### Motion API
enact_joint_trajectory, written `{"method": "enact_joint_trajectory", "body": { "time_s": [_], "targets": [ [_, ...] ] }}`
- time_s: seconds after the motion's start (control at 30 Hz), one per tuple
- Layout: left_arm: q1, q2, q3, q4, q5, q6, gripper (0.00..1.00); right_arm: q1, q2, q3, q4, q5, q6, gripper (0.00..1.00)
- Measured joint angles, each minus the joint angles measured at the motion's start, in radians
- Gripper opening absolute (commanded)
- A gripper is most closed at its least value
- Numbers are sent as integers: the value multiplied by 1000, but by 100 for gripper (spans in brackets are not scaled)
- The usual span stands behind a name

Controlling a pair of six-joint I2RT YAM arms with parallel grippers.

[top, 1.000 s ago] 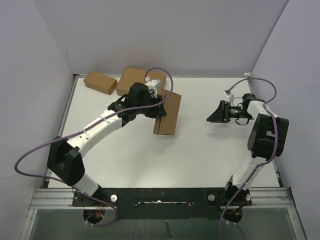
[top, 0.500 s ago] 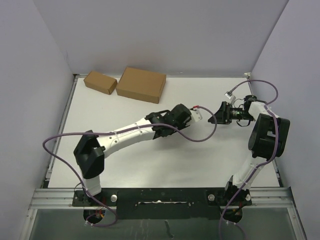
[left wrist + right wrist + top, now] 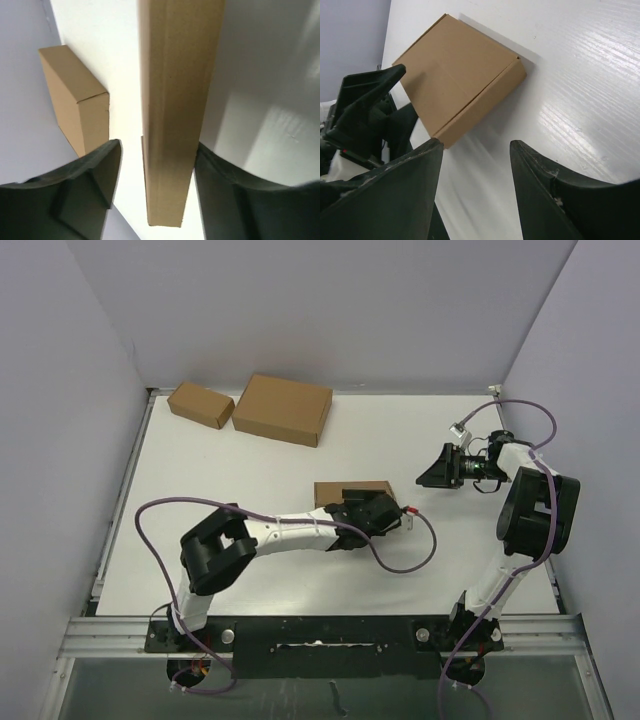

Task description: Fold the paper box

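White table (image 3: 240, 480) between lavender walls (image 3: 300, 310), with the task still under way. At centre, the left claw (image 3: 157, 145) straddles one narrow edge of the paper box (image 3: 457, 75), a thin, shallow, plain brown cardboard mailer. Its jaws are parted and bare table shows between one finger and the cardboard, so it is released and not grasping. The paper box lies flat near the table's middle, lid down and seemingly folded shut. The right claw (image 3: 476, 142) hangs spread and empty, near the paper box but apart from it. Next move, by judgement: back the left claw off without dragging the box, then confirm the tabs are seated. A larger brown cardboard box (image 3: 283, 408) and a small brown cardboard box (image 3: 201, 404) lie side by side, by the back wall.
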Motion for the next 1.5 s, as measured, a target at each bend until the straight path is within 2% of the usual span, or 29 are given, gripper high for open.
{"method": "enact_joint_trajectory", "body": {
  "time_s": [0.07,0.23,0.4,0.53,0.63,0.7,0.77,0.93,0.97,1.0,1.17,1.3,1.5],
  "targets": [
    [-6,26,-17,18,0,11,76,0,0,0,0,0,0,57],
    [-23,48,-30,15,10,-10,97,0,0,0,-3,0,-1,57],
    [-78,37,-49,-3,49,-79,98,0,0,0,-6,0,-4,57],
    [-145,-27,-118,-50,116,-162,98,0,0,0,-10,0,-16,56],
    [-168,-120,-162,-92,193,-267,98,2,0,0,-19,8,-40,50],
    [-153,-203,-189,-103,245,-359,96,13,-6,-6,-18,39,-56,41],
    [-107,-297,-218,-98,312,-462,93,33,-28,-25,-15,93,-75,28],
    [121,-566,-399,42,472,-774,73,168,-97,-51,-3,264,-106,0],
    [183,-621,-460,82,505,-855,67,189,-104,-55,3,296,-108,0],
    [314,-707,-581,140,562,-1004,67,238,-117,-60,13,364,-112,0],
    [534,-676,-729,234,719,-1249,69,274,-113,-73,27,492,-121,0],
    [557,-559,-728,284,798,-1337,69,313,-89,-73,34,547,-123,0],
    [572,-409,-687,349,864,-1395,69,396,-47,-73,40,581,-123,0]
  ]
}}
